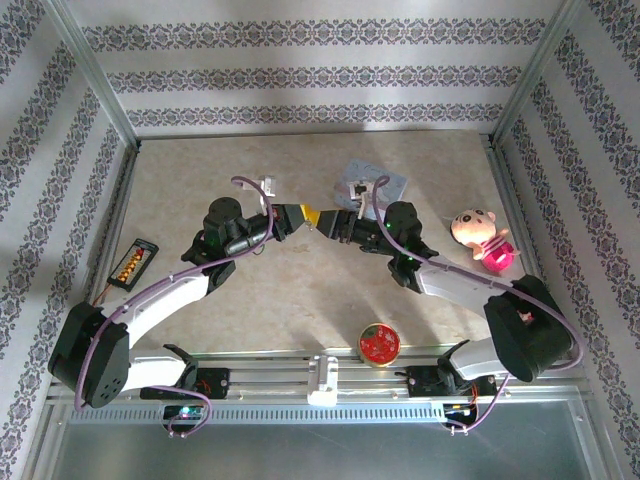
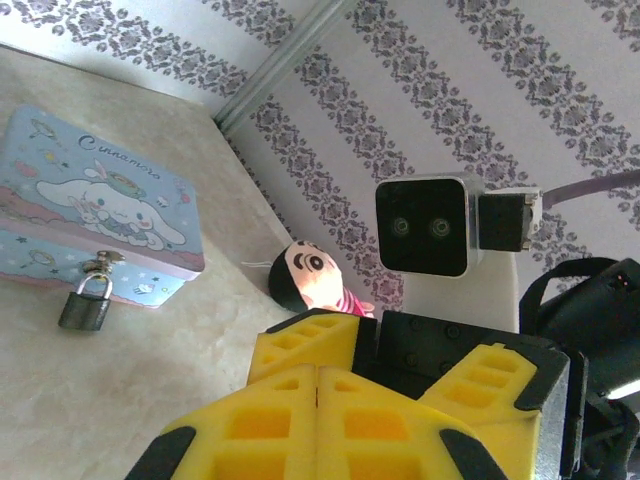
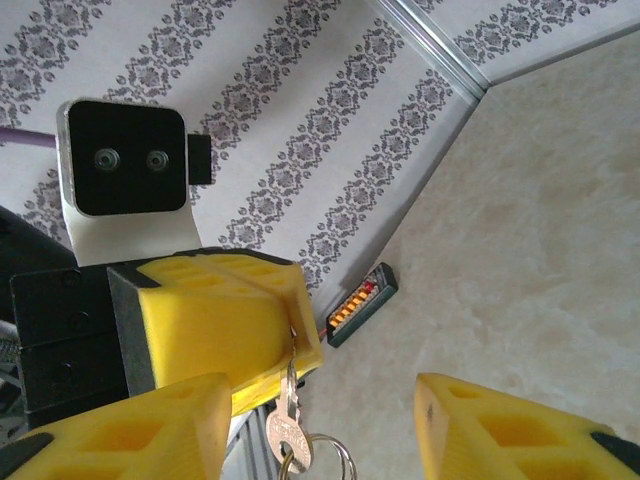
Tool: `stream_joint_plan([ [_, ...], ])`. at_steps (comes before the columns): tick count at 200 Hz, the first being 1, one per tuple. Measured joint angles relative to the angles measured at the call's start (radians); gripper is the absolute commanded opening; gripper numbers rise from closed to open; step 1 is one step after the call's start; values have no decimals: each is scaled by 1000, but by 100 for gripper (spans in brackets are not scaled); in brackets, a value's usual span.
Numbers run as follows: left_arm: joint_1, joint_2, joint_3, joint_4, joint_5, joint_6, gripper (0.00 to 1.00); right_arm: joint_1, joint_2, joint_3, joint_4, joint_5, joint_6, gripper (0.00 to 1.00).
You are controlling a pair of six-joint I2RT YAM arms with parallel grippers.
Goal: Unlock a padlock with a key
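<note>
Jaws of the left gripper (image 3: 296,345) clamp the key (image 3: 288,415)
fwiw the right gripper (image 3: 325,405) sits parted either side of it

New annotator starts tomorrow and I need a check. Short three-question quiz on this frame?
1. Fill in: the jaws of the right gripper stand ____ on either side of the key.
2. What pinches the key? A the left gripper; B the right gripper; C nothing, it lies loose.
3. True or false: the padlock lies well away from the pastel tin.
Key: 1 open; 2 A; 3 false, it is hooked onto the tin.
</note>
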Motion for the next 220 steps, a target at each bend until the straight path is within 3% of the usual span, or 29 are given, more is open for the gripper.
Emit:
stream_joint_plan([
  [101, 0, 0, -10, 71, -68, -38, 0, 21, 66, 8, 99, -39, 65, 39],
  [179, 0, 1, -11, 100, -82, -60, 0, 21, 59, 7, 119, -37, 66, 2],
  [202, 3, 2, -16, 105, -84, -67, 0, 21, 53, 3, 119, -33, 68, 0],
  [220, 4, 2, -17, 105, -78, -71, 22, 21, 41, -8, 116, -28, 67, 0],
])
